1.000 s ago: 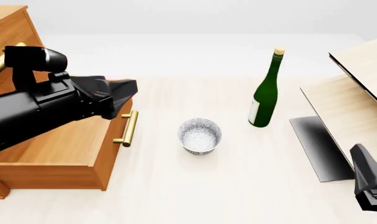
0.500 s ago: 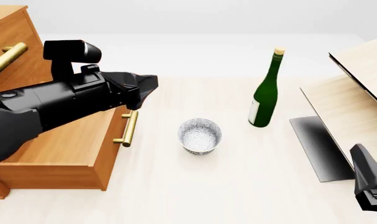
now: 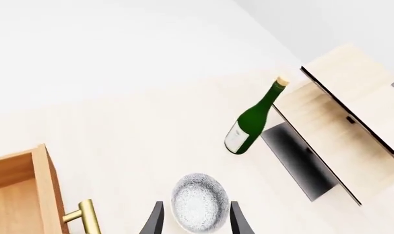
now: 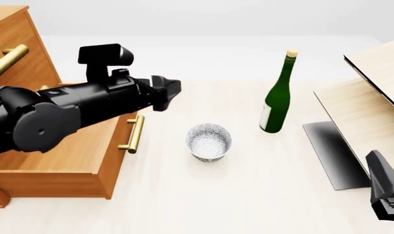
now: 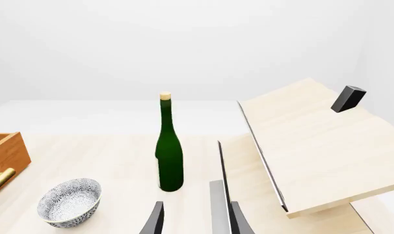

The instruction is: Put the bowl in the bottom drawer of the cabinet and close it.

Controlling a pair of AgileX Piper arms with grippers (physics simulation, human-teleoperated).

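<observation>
Front view: bowl (image 4: 208, 142) upright, mouth up (round, no long axis).

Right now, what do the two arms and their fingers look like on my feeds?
The left arm is glossy black with rounded, bulky links and a boxy black block on top. The right arm shows only as an angular black piece at the frame's corner. In the wrist views, the fingers are slim, dark grey blades. No cables or markings show.

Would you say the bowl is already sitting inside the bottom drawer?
No, the bowl stands on the table beside the open bottom drawer.
</observation>
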